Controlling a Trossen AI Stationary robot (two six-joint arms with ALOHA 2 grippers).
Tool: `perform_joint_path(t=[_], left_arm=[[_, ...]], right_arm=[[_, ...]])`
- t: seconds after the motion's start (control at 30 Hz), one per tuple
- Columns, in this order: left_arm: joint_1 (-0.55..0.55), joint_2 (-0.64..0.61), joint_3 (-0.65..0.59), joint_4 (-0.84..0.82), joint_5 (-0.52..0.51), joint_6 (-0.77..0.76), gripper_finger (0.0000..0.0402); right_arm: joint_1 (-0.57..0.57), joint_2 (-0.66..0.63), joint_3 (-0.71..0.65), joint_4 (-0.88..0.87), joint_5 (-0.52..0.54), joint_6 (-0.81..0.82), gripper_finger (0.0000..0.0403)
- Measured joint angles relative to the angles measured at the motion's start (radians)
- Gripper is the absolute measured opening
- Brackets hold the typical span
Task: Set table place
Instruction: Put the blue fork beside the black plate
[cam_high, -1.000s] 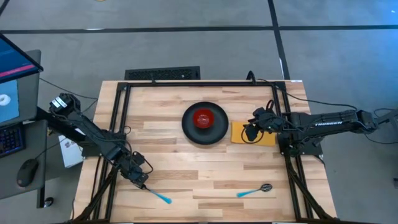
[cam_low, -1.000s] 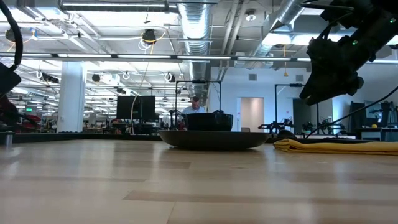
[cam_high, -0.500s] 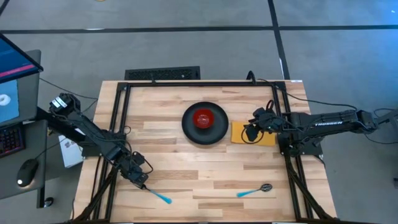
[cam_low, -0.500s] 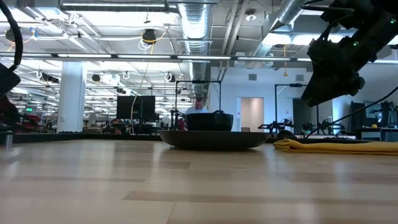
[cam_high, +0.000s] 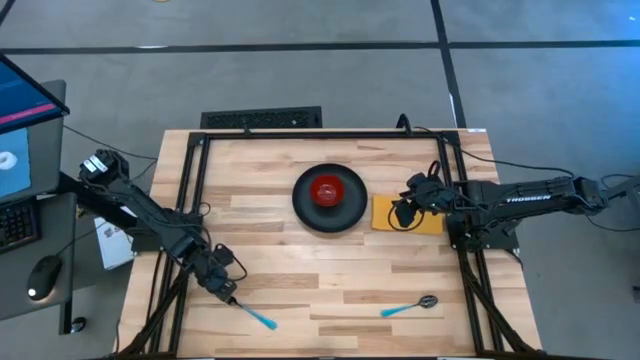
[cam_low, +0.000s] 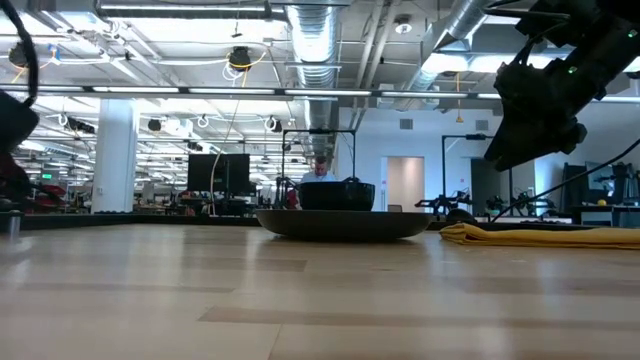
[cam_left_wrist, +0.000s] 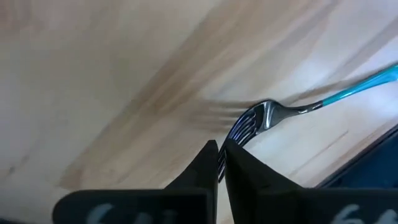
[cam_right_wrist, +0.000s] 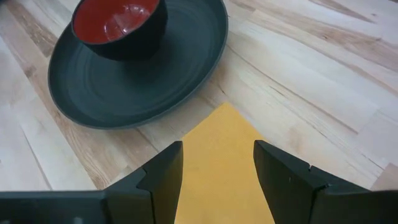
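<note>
Butcher-block table (cam_high: 300, 270) is carrying the round black plate (cam_high: 345, 212) with the red bowl (cam_high: 327, 190) at its far centre, the yellow napkin (cam_high: 385, 213) lying just right of it. Right gripper (cam_high: 402, 212) is hovering over that napkin, fingers apart. Left gripper (cam_left_wrist: 219, 163) is pinching the blue-handled fork (cam_left_wrist: 292, 109) by its tines at the near left, fingers clamped together. Lifting it level and keeping the grip firm seems wise, since tines give little purchase. Spoon (cam_high: 408, 306) is lying near right, untouched.
</note>
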Motion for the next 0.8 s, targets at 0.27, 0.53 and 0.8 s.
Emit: perform_joint_path(t=[0.27,0.53,0.8], left_arm=[[0.165,-0.028,-0.001,0.086,-0.166,0.219,0.0000],[0.439,-0.065,0.077,0.229,-0.160,0.696,0.0001],[0.684,-0.065,0.166,0.214,-0.134,1.053,0.0001]], right_arm=[[0.000,0.000,0.000,0.030,-0.001,0.002,0.0221],[0.000,0.000,0.000,0.121,-0.006,0.002,0.0221],[0.013,0.000,0.000,0.275,-0.028,0.001,0.0221]])
